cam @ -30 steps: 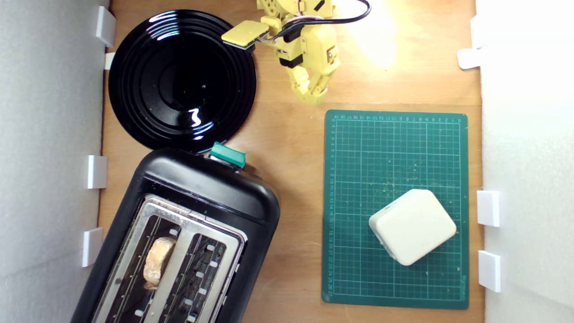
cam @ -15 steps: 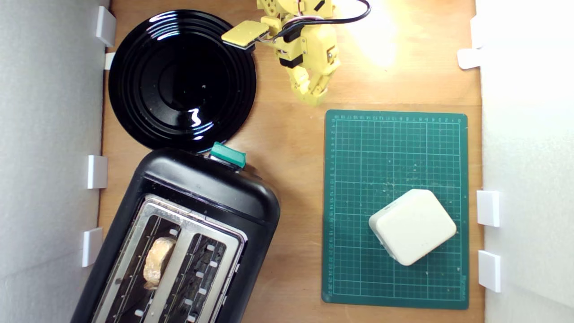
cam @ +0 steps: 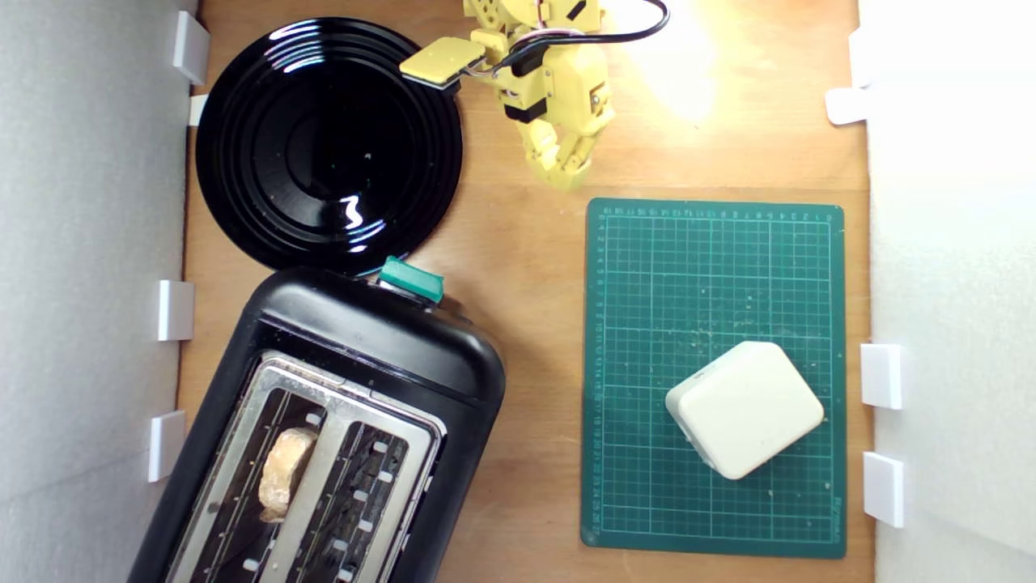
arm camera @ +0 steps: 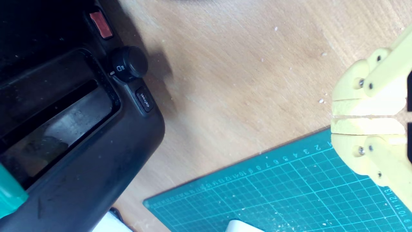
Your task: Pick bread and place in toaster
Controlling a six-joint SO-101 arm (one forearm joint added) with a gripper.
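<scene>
tan-crusted bread (cam: 283, 474) upright in toaster (cam: 340, 340) slot; yellow jaws closed, empty

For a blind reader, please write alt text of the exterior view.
A slice of bread stands in one slot of a black toaster on a wooden table. Apart from it, the yellow gripper hangs with jaws shut, between a black plate and a green cutting mat bearing a white block.
</scene>
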